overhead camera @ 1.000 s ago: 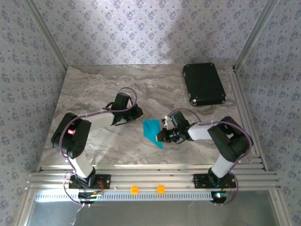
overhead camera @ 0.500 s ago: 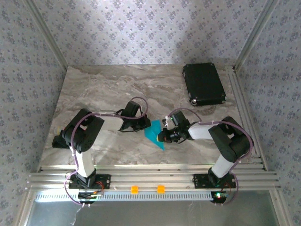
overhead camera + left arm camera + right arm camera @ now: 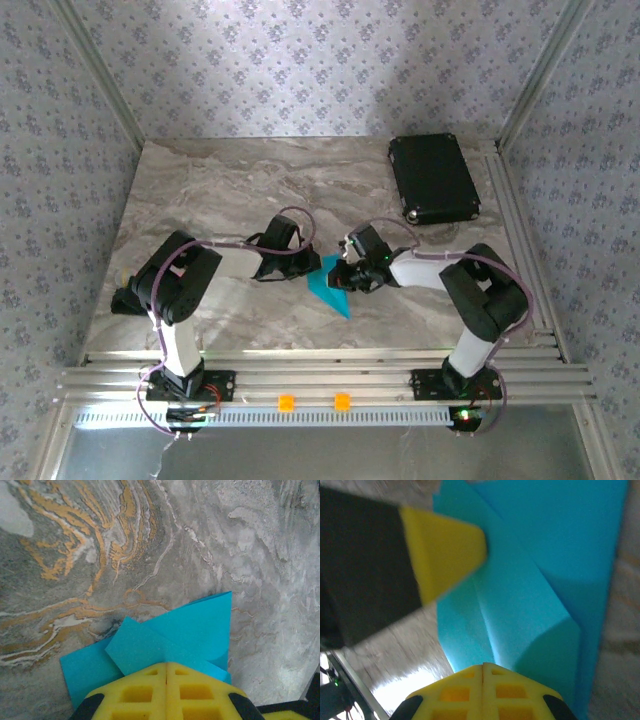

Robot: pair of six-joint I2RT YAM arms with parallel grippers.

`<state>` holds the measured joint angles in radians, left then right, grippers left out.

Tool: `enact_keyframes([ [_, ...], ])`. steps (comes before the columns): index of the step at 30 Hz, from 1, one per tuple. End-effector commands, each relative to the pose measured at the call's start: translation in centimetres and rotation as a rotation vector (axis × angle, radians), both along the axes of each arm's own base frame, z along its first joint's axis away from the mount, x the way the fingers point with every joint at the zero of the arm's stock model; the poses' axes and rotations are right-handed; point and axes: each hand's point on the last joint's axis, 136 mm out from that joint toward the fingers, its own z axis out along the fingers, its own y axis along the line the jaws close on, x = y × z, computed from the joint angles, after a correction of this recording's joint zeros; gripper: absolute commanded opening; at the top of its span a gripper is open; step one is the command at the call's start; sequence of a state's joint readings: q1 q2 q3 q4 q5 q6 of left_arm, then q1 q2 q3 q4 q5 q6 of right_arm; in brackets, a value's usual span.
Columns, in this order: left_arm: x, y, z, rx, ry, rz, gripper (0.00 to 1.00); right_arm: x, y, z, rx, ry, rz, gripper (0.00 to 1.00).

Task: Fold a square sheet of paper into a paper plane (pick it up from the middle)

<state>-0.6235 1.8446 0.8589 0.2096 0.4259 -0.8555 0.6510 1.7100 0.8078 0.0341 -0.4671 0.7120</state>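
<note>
Showing overlapping folded flaps, cyan paper (image 3: 200, 625) lies under L tool (image 3: 166, 666) & R tool (image 3: 483, 666), both pressed together.

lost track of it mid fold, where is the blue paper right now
In the top view the blue paper lies front-middle on the table, between the left gripper and the right gripper.
</note>
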Motion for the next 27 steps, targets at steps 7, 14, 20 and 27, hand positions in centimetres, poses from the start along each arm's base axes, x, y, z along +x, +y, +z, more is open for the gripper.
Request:
enact_keyframes([
  [7,-1.4,2.1,-3.0,0.106,0.066,0.016,0.06,-1.1,-0.7,-3.6,-0.13,0.059,0.019,0.04],
  [14,-1.5,2.2,-3.3,0.117,0.076,0.016,0.06,-3.7,-2.4,-3.8,-0.094,0.086,0.02,0.07],
  [20,-1.5,2.5,-3.7,0.126,0.085,0.025,0.06,-4.8,-3.4,-2.7,-0.109,0.07,0.038,0.08],
  [27,-1.5,2.4,-3.7,0.12,0.089,0.028,0.05,-6.9,-4.9,-2.6,-0.107,0.073,0.018,0.09],
])
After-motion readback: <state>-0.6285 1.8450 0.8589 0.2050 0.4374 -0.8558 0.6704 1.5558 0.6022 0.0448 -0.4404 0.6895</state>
